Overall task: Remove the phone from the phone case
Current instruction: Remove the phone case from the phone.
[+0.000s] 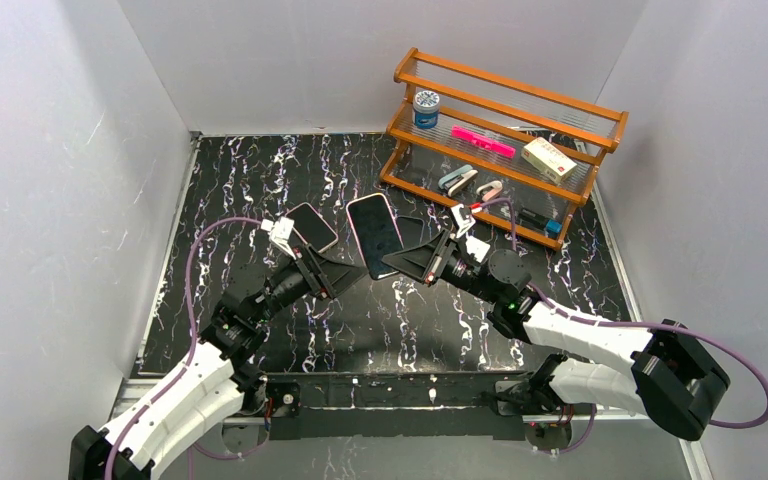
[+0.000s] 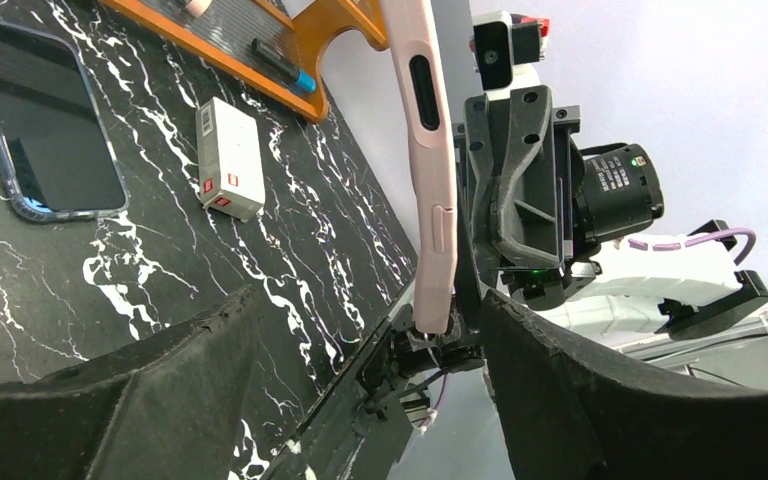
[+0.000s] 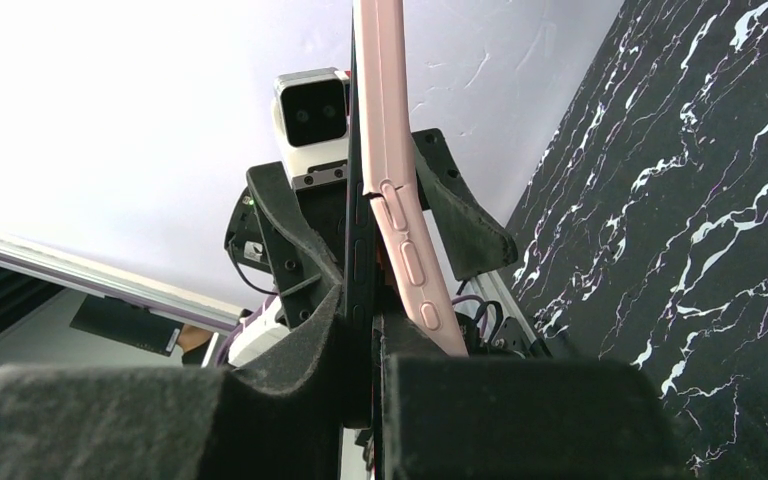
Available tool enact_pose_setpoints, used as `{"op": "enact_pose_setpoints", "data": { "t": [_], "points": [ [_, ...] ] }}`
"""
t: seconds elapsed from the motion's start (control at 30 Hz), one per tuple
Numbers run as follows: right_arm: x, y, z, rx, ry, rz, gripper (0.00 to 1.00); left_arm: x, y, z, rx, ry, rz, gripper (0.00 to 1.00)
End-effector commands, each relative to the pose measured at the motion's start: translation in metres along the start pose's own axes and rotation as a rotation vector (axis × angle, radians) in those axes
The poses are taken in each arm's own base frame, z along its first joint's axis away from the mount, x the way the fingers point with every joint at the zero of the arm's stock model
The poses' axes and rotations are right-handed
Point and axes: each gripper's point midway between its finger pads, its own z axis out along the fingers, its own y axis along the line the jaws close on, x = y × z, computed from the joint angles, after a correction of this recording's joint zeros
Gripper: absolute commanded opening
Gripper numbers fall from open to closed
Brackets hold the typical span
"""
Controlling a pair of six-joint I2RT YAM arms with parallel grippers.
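The left gripper [image 1: 345, 271] hangs with its fingers spread wide on either side of the phone's edge, not clamping it. Just behind it a second phone [image 1: 312, 227] lies flat, screen up, on the table [image 1: 230, 190]. In the middle the phone [image 1: 373, 233] is held tilted above the table, partly out of its pink case [image 2: 428, 150]. The right gripper [image 1: 407, 262] is pinched tight on its lower end; from the right wrist, the phone's dark edge shows beside the pink rim. A shelf [image 1: 510, 84] stands at the back right.
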Motion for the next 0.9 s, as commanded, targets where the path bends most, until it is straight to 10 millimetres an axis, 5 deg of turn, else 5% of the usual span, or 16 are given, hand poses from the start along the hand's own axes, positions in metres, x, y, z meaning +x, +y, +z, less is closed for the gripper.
{"op": "enact_pose_setpoints", "data": {
  "t": [0.0, 0.37, 0.87],
  "points": [
    [-0.021, 0.052, 0.003, -0.169, -0.075, -0.041, 0.01, 0.007, 0.004, -0.001, 0.013, 0.008, 0.009, 0.75],
    [-0.021, 0.054, 0.003, -0.174, -0.074, -0.048, 0.01, 0.011, 0.006, 0.000, 0.020, 0.025, -0.001, 0.73],
    [0.001, 0.046, 0.011, -0.178, 0.057, -0.007, 0.01, -0.011, -0.025, 0.016, 0.125, -0.026, -0.061, 0.70]
  ]
}}
